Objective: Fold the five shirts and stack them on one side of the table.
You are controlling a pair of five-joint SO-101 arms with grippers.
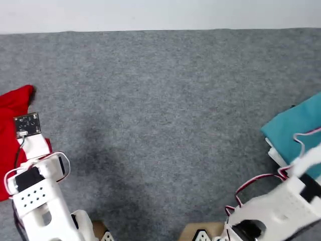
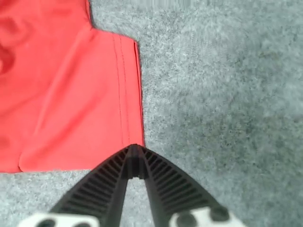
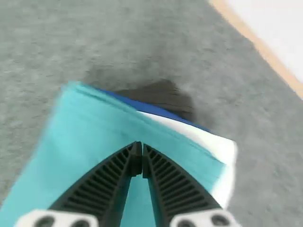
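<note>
A red shirt [image 1: 12, 113] lies spread at the table's left edge, and my left arm [image 1: 37, 175] stands over it. In the left wrist view my left gripper [image 2: 136, 152] is shut, its tips right at the hemmed corner of the red shirt [image 2: 71, 94]; whether any cloth is pinched I cannot tell. At the right edge sits a stack of folded shirts with a teal one [image 1: 296, 128] on top. My right gripper [image 3: 137, 152] is shut just above the teal shirt [image 3: 90, 146], with white [image 3: 210, 142] and blue [image 3: 142, 105] layers showing under it.
Grey felt [image 1: 165, 100] covers the whole table between the two arms. Open grey felt lies behind the stack. My right arm [image 1: 281, 201] with its red-and-white cable leans over the stack's near side.
</note>
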